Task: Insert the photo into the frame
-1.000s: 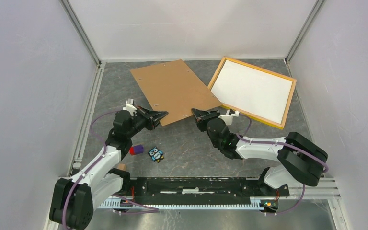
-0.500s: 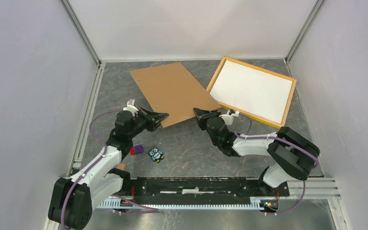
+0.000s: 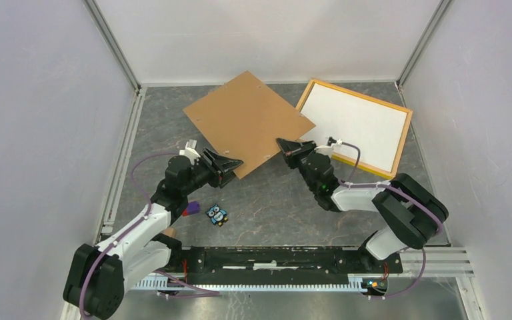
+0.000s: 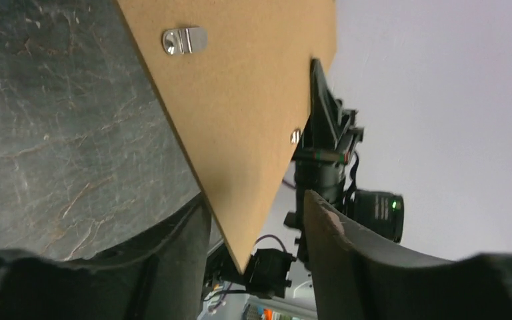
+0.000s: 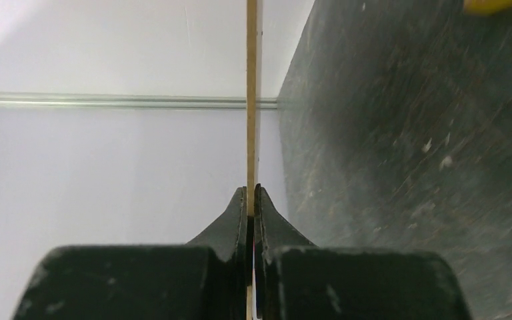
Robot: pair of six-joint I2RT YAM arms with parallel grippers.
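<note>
1. From above: saw panel (image 3: pixel 247 120) tipped up and still over the frame (image 3: pixel 363 96) corner covered a second ago. Found photo (image 3: pixel 367 127) white side up inside frame, so judged only panel left to fit. Noted right fingers (image 3: pixel 287 145) at panel's edge, left fingers (image 3: pixel 230 162) at its near corner; grey marbled bench (image 3: pixel 273 200), white walls (image 3: pixel 40 100).
2. Left wrist: found left fingers (image 4: pixel 347 253) apart, panel (image 4: pixel 240 100) corner between, gripping nothing.
3. Right wrist: found right fingers (image 5: pixel 237 213) pinched tight on panel's (image 5: pixel 252 100) thin edge.

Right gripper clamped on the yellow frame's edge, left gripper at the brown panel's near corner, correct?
No. The right gripper is clamped on the edge of the brown panel, not the frame; right wrist view shows it. The rest holds.
</note>
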